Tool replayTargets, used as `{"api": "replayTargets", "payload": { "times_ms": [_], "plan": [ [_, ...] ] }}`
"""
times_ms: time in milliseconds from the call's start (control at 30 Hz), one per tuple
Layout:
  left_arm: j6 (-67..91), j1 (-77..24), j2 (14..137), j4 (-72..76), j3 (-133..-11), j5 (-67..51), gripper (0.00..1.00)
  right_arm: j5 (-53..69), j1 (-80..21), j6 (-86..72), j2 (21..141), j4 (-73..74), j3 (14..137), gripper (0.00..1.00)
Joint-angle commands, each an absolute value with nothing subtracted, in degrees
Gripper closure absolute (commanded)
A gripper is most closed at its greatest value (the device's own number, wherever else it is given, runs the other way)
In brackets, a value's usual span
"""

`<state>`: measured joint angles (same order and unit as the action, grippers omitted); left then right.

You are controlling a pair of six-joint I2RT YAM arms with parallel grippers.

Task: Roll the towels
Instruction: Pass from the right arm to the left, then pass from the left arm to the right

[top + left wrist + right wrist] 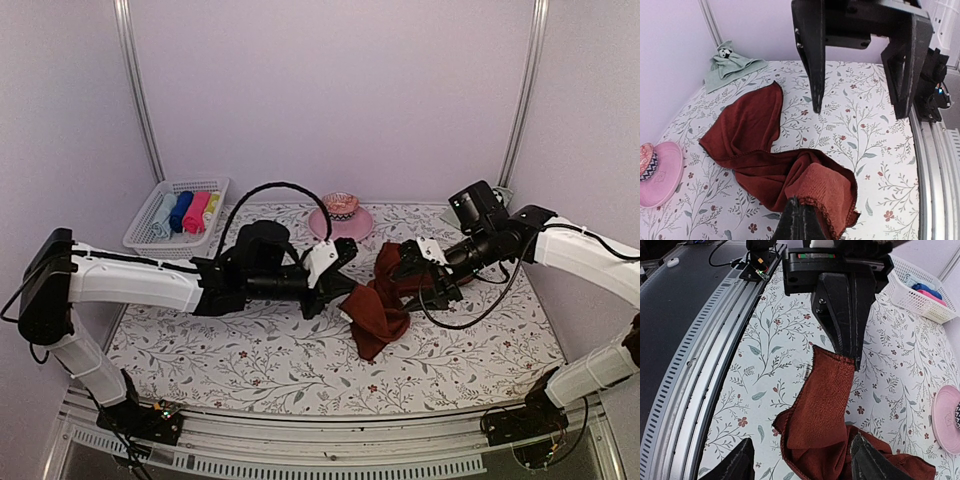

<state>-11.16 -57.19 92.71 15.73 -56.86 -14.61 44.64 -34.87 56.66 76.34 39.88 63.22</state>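
A dark red-brown towel [378,312] lies crumpled and twisted in the middle of the floral cover. My left gripper [800,220] is shut on one fringed corner of it, which is lifted well off the table. My right gripper [802,467] faces it from the other side, open, its fingers in the air above the towel and not pinching it. In the left wrist view the pale green towel [730,65] with a panda motif sits crumpled in the far corner, behind the right arm.
A pink plate [341,222] holding a patterned cup stands at the back centre. At the back left is a white basket [178,212] with several rolled cloths. The metal rail [700,365] runs along the table's near edge.
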Motion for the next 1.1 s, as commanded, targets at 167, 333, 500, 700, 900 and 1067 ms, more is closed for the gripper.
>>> {"api": "replayTargets", "payload": {
  "times_ms": [167,333,500,700,900,1067],
  "plan": [
    [-2.34,-58.53,90.79,27.12,-51.08,5.40,1.00,41.47,-36.56,49.36,76.90,23.34,55.85,0.27],
    [5.32,-58.53,90.06,27.34,-50.86,14.56,1.00,36.25,-39.49,48.26,74.92,16.76,52.05,0.22],
    [10.56,-58.47,88.68,27.42,-50.68,18.64,1.00,25.06,-44.57,47.87,75.87,9.00,48.27,0.20],
    [11.45,-58.52,87.81,27.25,-49.95,20.82,1.00,13.31,-48.44,45.05,81.98,1.72,47.76,0.24],
    [11.73,-58.45,87.65,26.90,-49.21,21.76,1.00,3.21,-51.44,41.64,89.22,-3.49,48.92,0.35],
    [11.87,-58.36,86.70,26.89,-48.19,23.09,1.00,1.72,-51.91,40.47,92.58,-3.31,49.48,0.46]
  ]
}}
